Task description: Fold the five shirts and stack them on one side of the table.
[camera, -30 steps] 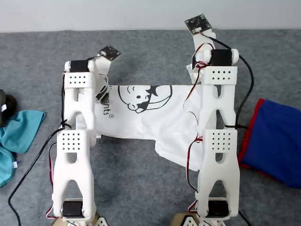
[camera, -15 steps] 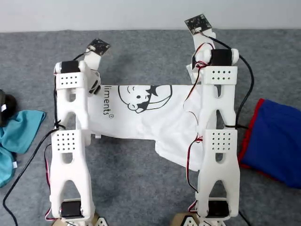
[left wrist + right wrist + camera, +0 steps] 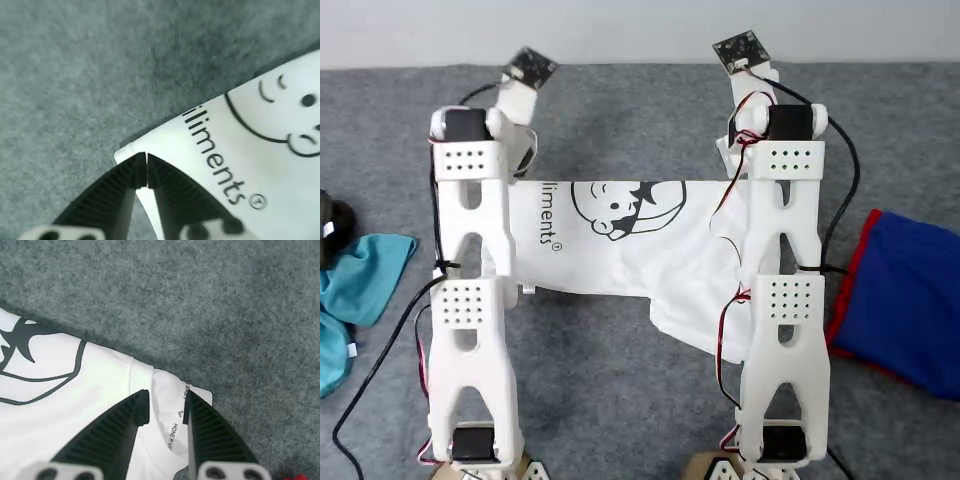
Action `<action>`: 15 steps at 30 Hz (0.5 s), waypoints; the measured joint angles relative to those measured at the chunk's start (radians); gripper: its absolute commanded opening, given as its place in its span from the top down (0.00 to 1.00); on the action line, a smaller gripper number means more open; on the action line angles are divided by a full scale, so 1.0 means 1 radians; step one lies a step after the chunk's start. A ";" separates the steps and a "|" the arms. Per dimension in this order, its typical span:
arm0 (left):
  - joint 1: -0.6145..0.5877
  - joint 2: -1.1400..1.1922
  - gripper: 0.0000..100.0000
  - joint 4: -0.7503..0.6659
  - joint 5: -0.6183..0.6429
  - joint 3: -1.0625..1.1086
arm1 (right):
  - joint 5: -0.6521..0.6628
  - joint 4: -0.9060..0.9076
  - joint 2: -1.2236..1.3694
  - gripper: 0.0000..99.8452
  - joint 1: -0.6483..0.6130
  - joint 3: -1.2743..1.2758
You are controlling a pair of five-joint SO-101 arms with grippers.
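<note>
Obs., both arms at table w/ grey felt-like cover [image 3: 620,400].

Task item: white shirt [image 3: 650,250] lies flat, mid-table, spread between left arm [image 3: 470,300] and right arm [image 3: 782,300]. It is partly folded: long straight far edge, and the near edge steps down to a loose flap by the right arm. Cartoon-face print [image 3: 615,208] faces up, w/ a line of lettering beside it toward the left arm.

Left gripper [image 3: 146,167]: fingers pressed together, only a hairline slit between tips. Tips sit right over the shirt's far-left corner, at the cloth edge just beside the lettering. Can't tell if any cloth is caught in the slit. The corner looks flat on the felt.

Right gripper [image 3: 166,402]: fingers spread apart, tips down at the shirt's far-right corner. One tip is on the printed panel side, the other on the folded strip carrying the neck label [image 3: 176,427]. Cloth shows in the gap between them, and the label is near the tip on the strip side. Bare felt lies beyond the corner.

Other shirts:
- Teal shirt [image 3: 365,275], crumpled, at the table edge on the left arm's side, well apart from the white one. It touches a dark object [image 3: 332,225] that is too cut off to ID.
- Blue shirt w/ red trim [image 3: 905,300], flat and folded-looking, at the edge on the right arm's side, near the right arm but not touching the white shirt.

Count: 3 shirts in the high view (1 white, 1 teal, 1 blue), 2 arms, 2 grippers.
</note>
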 measured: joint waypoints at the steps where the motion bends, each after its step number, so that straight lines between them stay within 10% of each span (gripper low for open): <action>1: 0.009 -0.032 0.99 0.000 0.000 0.041 | 0.000 0.000 0.000 0.88 0.000 0.000; 15: 0.014 -0.181 0.99 -0.008 0.003 0.566 | 0.000 0.000 0.000 0.88 0.000 0.000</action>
